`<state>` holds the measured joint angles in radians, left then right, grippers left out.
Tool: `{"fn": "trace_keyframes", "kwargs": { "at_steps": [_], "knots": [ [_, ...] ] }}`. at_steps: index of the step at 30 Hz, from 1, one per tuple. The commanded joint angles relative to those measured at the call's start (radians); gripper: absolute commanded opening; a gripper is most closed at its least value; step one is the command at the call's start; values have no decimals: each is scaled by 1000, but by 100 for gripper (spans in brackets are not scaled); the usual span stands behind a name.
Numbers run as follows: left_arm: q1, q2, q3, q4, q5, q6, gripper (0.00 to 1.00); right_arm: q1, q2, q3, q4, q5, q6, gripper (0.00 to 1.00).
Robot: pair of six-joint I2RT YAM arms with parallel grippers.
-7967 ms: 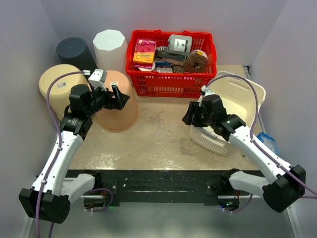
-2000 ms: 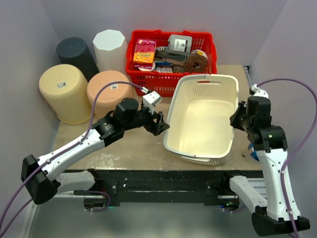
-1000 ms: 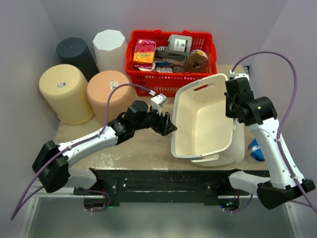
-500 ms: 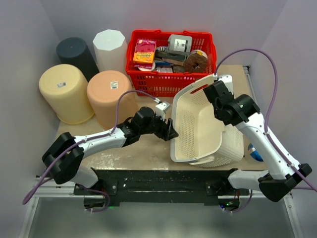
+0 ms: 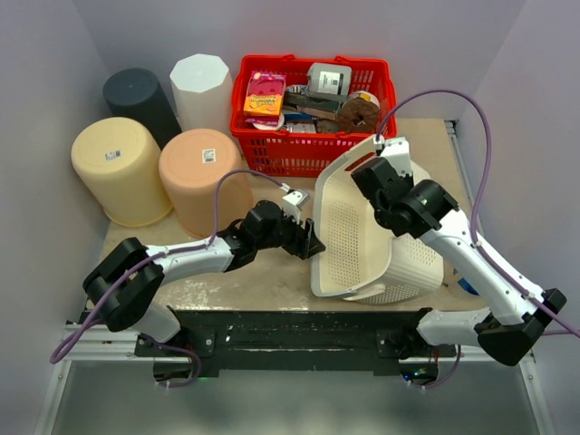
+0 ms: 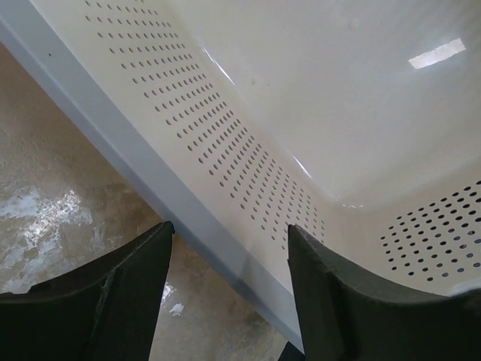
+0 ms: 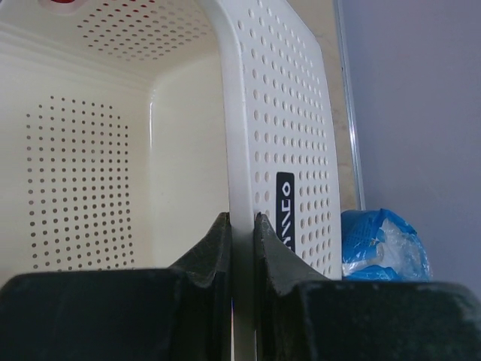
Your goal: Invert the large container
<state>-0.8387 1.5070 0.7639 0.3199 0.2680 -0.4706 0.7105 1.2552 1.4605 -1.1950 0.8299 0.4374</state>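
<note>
Basket (image 5: 349,240) on edge; right jaws clamp rim; left jaws apart.

The left arm (image 5: 181,260) and right arm (image 5: 476,263) are white tubes jointed with black blocks — the shoulders are black too. A purple cable (image 5: 435,91) loops back from behind each wrist. The left gripper (image 6: 229,248) has blunt matte-black fingers (image 6: 113,301); a small white box (image 5: 296,196) sits just behind it.
</note>
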Motion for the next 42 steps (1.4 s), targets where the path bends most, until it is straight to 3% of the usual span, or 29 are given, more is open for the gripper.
{"fn": "trace_keyframes", "kwargs": {
  "at_steps": [1, 22, 33, 39, 42],
  "knots": [
    [-13, 10, -20, -28, -7, -8, 67, 49, 58, -68, 104, -169, 167, 4],
    [-13, -139, 71, -318, -211, 72, 76, 93, 162, -147, 230, -209, 164, 10],
    [-13, -70, 63, -247, -139, 70, 76, 109, 116, -115, 213, -205, 182, 12],
    [-13, 1, 63, -164, -76, 46, 75, 142, 92, -83, 239, -276, 195, 20],
    [-13, 25, 64, -148, -64, 38, 75, 176, 105, -81, 239, -282, 225, 29]
  ]
}}
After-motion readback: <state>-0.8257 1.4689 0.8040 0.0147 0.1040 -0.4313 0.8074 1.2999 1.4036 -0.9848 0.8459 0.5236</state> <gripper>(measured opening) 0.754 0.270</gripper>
